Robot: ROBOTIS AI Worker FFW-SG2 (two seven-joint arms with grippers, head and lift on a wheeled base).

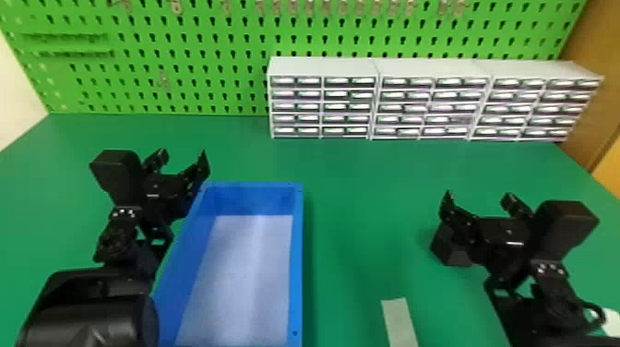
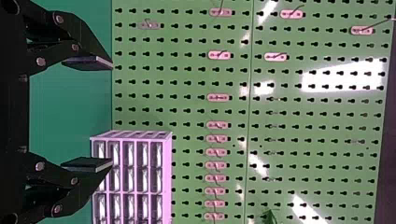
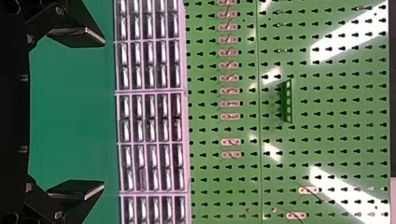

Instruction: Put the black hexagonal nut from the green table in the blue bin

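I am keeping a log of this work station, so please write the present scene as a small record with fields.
target: black hexagonal nut, partly hidden by the right pincer
surface: green table
goal: blue bin, left of the nut
nut in bin: no
left pincer: open, near the bin's far left corner
right pincer: open
background: drawer cabinets before a green pegboard

Black all over here: left arm and right arm, angular links, silver screws glinting, boxy housings, glossy rounded shell near left, dark looped cable near right, flat fingers on left gripper and right gripper!
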